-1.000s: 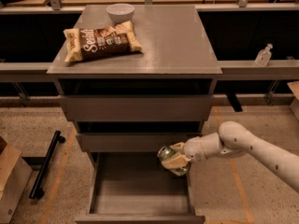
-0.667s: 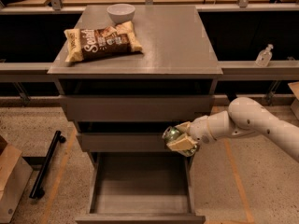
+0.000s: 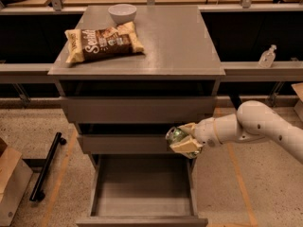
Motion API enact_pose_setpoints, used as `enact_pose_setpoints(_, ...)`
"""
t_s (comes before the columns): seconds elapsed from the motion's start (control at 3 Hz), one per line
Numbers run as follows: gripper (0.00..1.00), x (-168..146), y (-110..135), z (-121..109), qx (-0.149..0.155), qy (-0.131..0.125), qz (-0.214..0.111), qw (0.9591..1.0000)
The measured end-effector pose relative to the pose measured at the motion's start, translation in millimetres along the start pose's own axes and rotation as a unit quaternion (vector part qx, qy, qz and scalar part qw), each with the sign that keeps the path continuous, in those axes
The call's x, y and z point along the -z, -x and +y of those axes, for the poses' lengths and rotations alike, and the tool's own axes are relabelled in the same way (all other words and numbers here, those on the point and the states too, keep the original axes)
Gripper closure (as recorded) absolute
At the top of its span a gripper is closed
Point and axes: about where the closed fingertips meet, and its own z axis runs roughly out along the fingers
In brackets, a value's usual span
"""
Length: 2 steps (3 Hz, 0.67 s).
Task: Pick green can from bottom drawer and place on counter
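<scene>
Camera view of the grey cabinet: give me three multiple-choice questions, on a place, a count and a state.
1. Where is the shiny green metal can? A in the lowest grey drawer; B on the flat grey counter; C in the two-finger gripper beside the middle drawer.
2. How many things lie on the counter? A one; B two; C four.
3. The lowest drawer is: A open; B shut; C missing.
C: the gripper is shut on it. B: brown snack bag and white bowl. A: its tray is pulled out.
</scene>
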Motion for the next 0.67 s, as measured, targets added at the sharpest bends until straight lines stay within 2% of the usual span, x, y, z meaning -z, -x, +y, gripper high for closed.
enact_pose_setpoints(0.33, 1.00, 35, 45, 29, 0.057, -0.010, -0.038, 0.9976)
enact_pose_setpoints(0.67, 1.00, 78, 117, 61, 0.143, -0.020, -0.063, 0.9875)
